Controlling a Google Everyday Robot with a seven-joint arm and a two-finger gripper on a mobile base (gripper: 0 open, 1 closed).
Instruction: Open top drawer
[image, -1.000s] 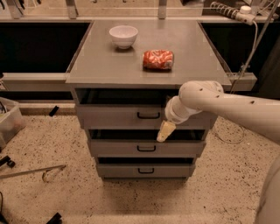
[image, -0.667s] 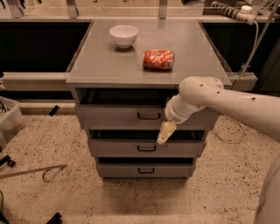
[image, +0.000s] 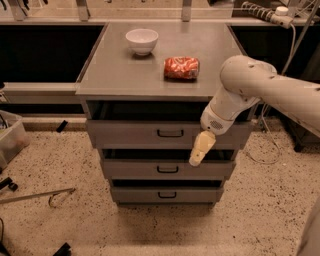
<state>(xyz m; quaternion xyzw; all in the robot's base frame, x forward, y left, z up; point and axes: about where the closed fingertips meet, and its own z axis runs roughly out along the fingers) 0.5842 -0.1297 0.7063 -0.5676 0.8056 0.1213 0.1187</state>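
Under the cabinet's grey top, the top drawer shows its wide front with a small black handle at the middle; a dark gap runs between the top and the drawer front. Below it sit the middle drawer and the bottom drawer, each with a like handle. The white arm reaches in from the right, and its cream gripper hangs tip-down in front of the top drawer's lower edge, right of the handle and apart from it. The gripper is open; whether it touches the drawer front cannot be told. On the top stand a white bowl at the back and a red pack to its right, well apart
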